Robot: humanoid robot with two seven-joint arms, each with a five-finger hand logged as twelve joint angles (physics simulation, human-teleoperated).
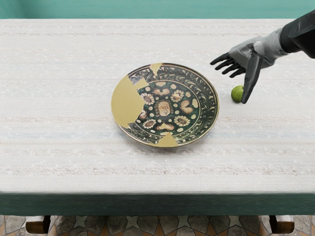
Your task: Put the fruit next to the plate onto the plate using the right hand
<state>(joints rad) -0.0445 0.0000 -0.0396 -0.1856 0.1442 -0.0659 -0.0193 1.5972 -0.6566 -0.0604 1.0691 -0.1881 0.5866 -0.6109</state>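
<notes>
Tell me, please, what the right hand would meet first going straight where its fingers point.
Probably the far rim of the plate, if the right hand is low enough; the green fruit lies beside its thumb, off that line.

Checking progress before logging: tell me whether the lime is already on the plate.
No, the lime lies on the tablecloth just right of the patterned plate, beside the open right hand.

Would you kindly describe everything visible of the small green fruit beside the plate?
The small round green fruit looks smooth, resting on the pale woven tablecloth right of the ornate patterned plate, apart from its rim. One of the dark fingers of the open right hand hangs over its right edge, hiding it; contact is unclear.
</notes>
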